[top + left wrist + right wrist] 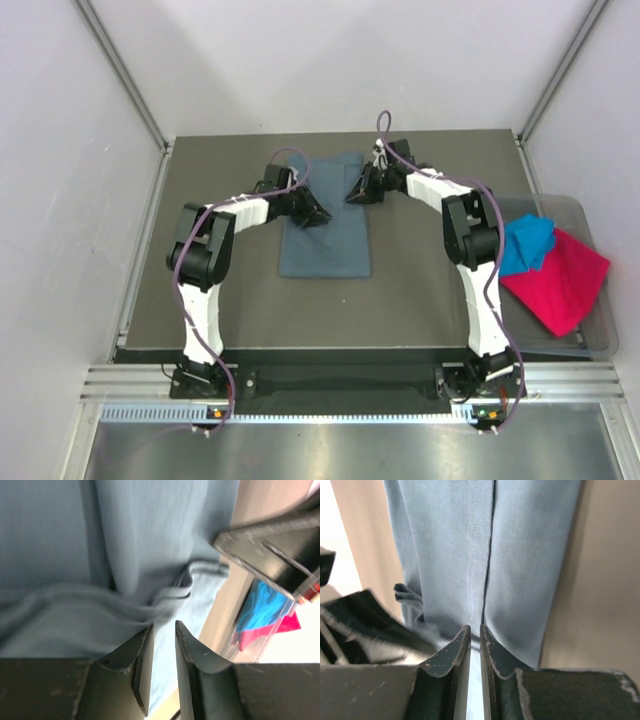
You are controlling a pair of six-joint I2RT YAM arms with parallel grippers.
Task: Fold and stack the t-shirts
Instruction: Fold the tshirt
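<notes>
The slate-blue t-shirt (325,250) lies in the middle of the table, folded into a broad rectangle. Both grippers sit low over its far half. My left gripper (320,216) (163,625) is closed on a bunched ridge of the slate-blue cloth (145,530), which wrinkles toward its tips. My right gripper (352,194) (475,627) has its jaws almost together on a thin layer of the same shirt (520,555), near a lengthwise fold line. The turquoise t-shirt (525,243) and the magenta t-shirt (560,280) lie crumpled in the tub at the right.
A clear plastic tub (600,330) stands at the table's right edge, its contents also showing in the left wrist view as turquoise cloth (260,605). White walls and metal frame rails surround the dark table (220,300). The two grippers are close together.
</notes>
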